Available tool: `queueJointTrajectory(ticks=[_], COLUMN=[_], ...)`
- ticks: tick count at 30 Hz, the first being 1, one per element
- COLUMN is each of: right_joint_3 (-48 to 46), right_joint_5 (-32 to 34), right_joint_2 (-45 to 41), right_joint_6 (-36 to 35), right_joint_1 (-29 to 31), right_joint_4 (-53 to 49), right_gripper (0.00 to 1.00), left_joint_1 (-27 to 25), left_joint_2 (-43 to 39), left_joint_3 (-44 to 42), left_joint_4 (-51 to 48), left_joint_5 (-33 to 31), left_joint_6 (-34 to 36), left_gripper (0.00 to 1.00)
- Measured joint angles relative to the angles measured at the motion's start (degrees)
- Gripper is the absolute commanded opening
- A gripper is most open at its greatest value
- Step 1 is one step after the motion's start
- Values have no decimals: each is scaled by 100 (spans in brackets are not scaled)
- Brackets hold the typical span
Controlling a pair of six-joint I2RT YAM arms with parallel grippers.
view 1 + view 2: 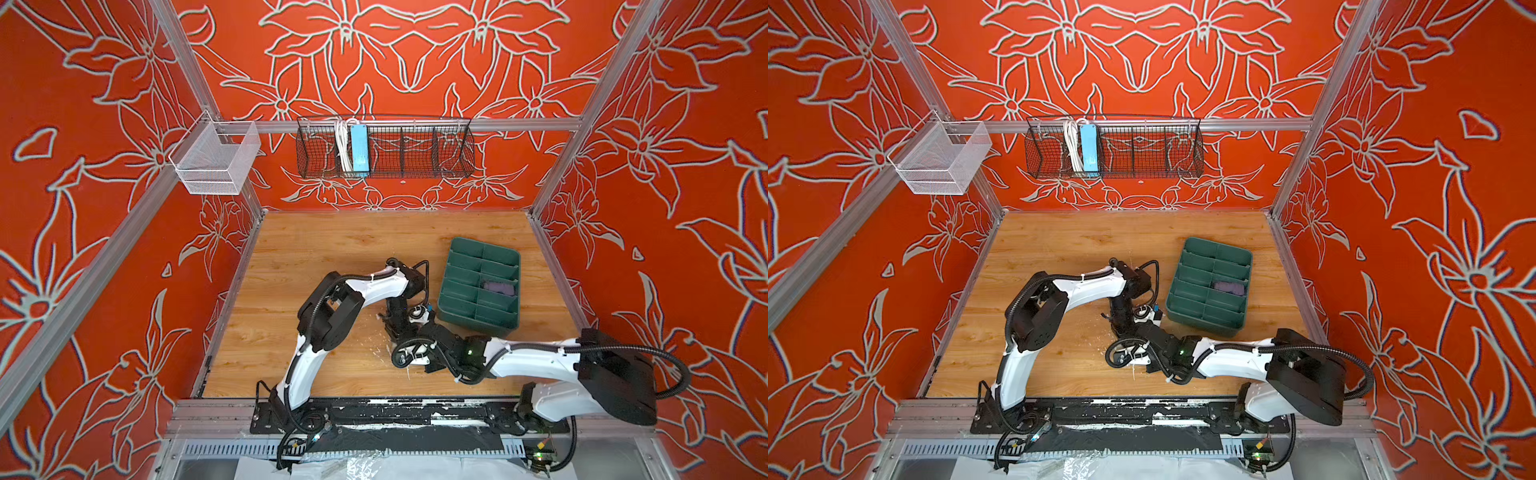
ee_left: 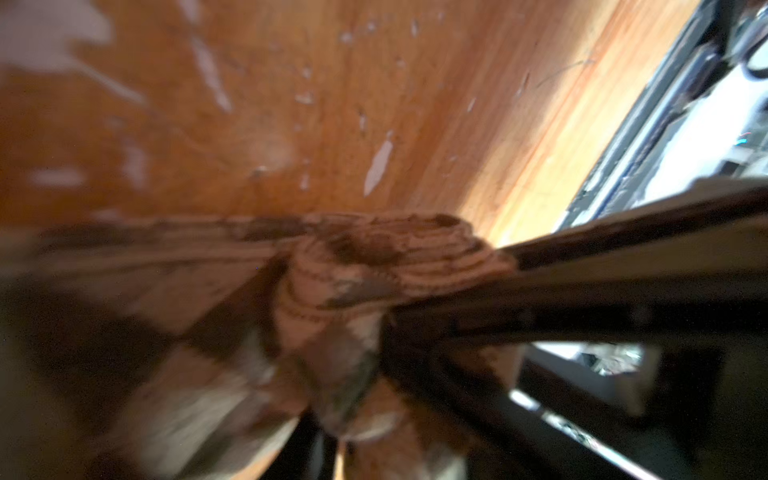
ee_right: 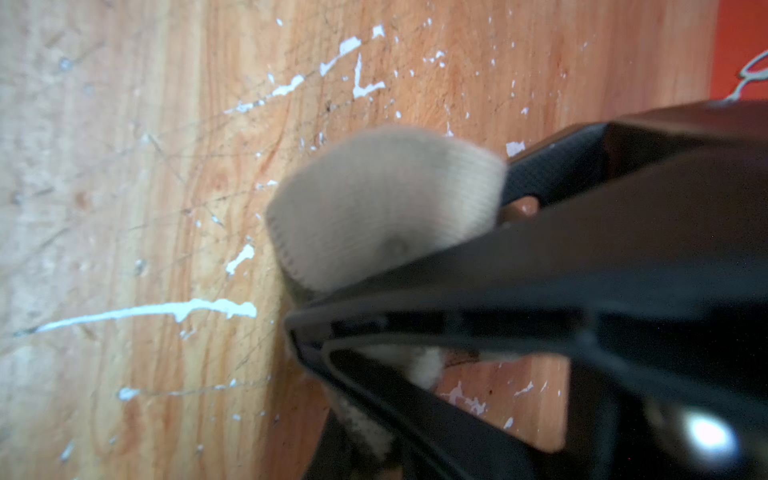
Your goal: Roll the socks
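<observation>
Your desk (image 1: 316, 257) carries the tray (image 1: 478, 326), with the purple sock (image 1: 500, 287) in one compartment. The rolled argyle sock (image 2: 374, 266) sits between the arms, near the tray. The right end effector (image 3: 399, 257) is clamped on its beige end; the left end effector (image 1: 390, 322) I cannot tell. Tug them apart and the roll likely unwinds.

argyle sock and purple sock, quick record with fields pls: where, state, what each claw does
in work: olive-and-beige argyle fabric sock, wound in spiral layers, over wooden table
right claw: shut on its beige end
left claw: at the roll, grip unclear
stowed: purple fabric sock, in one compartment of dark green divided plastic tray
</observation>
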Motion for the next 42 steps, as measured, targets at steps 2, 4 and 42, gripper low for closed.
queueJointTrajectory(ticks=[2, 4, 42], right_joint_3=[125, 273, 4802], right_joint_5=[-120, -321, -3919], right_joint_2=[0, 0, 3652], right_joint_6=[13, 26, -111], right_joint_1=[-37, -122, -1947], right_joint_4=[-251, -531, -5759], right_gripper=[0, 0, 7], left_joint_1=[-13, -39, -1825], left_joint_2=[-238, -511, -6476], left_joint_3=[-232, -463, -5163], left_joint_4=[258, 511, 4247], left_joint_5=[-157, -352, -3047], left_joint_6=[-61, -146, 1224], left_gripper=[54, 60, 91])
